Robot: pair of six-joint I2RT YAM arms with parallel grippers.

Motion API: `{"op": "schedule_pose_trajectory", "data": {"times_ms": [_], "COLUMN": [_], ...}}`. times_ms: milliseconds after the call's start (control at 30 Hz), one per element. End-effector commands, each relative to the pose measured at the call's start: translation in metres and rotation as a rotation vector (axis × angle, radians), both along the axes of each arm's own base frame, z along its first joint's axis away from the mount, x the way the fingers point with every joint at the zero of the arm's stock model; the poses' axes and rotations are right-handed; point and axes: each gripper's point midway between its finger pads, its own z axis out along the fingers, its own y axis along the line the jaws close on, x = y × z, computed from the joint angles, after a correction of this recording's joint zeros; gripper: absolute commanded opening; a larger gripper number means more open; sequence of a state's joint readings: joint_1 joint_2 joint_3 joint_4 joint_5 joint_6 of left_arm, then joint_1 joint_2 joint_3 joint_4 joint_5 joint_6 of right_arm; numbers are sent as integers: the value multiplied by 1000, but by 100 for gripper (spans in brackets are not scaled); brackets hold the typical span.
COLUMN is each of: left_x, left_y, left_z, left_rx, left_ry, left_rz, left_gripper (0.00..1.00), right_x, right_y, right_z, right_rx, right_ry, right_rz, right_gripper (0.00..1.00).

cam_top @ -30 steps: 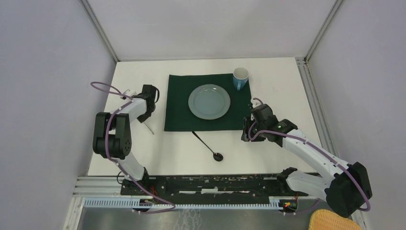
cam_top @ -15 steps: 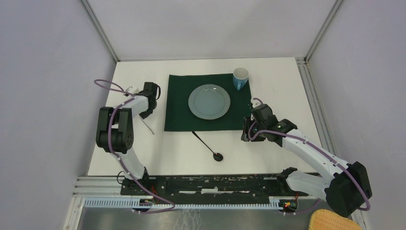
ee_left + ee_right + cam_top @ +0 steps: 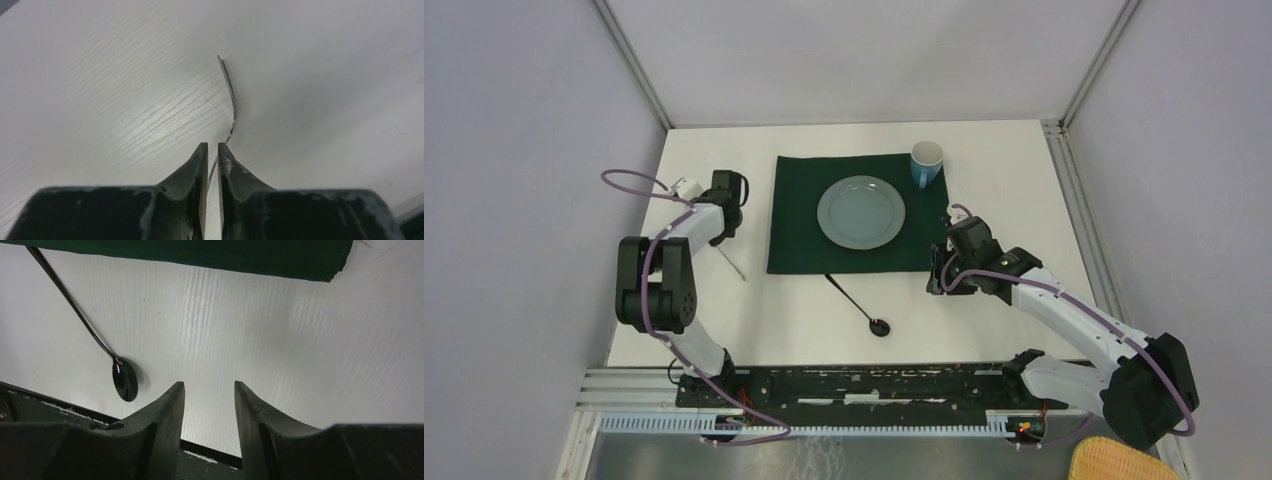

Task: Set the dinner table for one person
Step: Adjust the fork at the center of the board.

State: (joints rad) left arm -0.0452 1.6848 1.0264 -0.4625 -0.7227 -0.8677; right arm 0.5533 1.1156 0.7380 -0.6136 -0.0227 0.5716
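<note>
While weighing up the cutlery step of the place setting, found the large flat matte white bench [image 3: 1014, 190] already carrying a dark green rectangular cloth [image 3: 794, 245] at its middle, with a round grey-blue plate [image 3: 861, 212] centred on it and a blue ceramic mug [image 3: 926, 163] on its far right corner. Judged cloth, plate and mug done, cutlery not yet placed. Spotted a thin curved silver metal utensil [image 3: 231, 95], seen edge-on and so not nameable as fork or knife, lying on the bare bench just left of the cloth. Noted the left gripper [image 3: 212, 147] low over one end of it, fingers [image 3: 197, 167] almost together with only a slit between them and the metal running into that slit; could not tell whether clamped on it or merely straddling it. Saw the right gripper [image 3: 209, 384] with fingers [image 3: 170, 410] apart and nothing between them, above bare bench just beside the cloth's near right corner, a long-handled black spoon [image 3: 125, 379] lying askew to its left. Reckoned the next move called for a firm pinch on so flat a piece, a slight lift, then laying it straight beside the plate; spoon to be squared up on the right afterwards.
</note>
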Motion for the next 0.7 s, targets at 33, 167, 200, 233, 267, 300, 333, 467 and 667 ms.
{"op": "schedule_pose_trajectory", "data": {"times_ms": [33,167,200,233,267,300,333,467,667], "left_x": [-7,-5,-5,-4,-3,-2,-1,5,14], "left_y": [13,13,12,12,12,12,11,9,7], "left_z": [7,2,1,0,-2,-3,-5,-13,-15], "left_rx": [38,30,28,29,28,27,26,13,8], "left_ry": [-38,-30,-31,-28,-26,-21,-13,5,1], "left_rz": [79,73,71,70,67,62,59,44,26], "left_gripper": [19,19,19,19,19,19,19,19,18], "right_x": [10,10,9,9,9,8,8,7,7], "right_y": [3,4,3,3,2,2,2,2,2], "right_z": [8,10,9,9,9,9,8,8,7], "right_rx": [18,18,16,15,13,14,12,14,15], "right_ry": [-41,-43,-41,-39,-39,-40,-38,-35,-32], "right_rz": [-8,-2,-1,-2,0,2,1,-2,-4], "right_gripper": [47,47,47,47,47,47,47,47,47]}}
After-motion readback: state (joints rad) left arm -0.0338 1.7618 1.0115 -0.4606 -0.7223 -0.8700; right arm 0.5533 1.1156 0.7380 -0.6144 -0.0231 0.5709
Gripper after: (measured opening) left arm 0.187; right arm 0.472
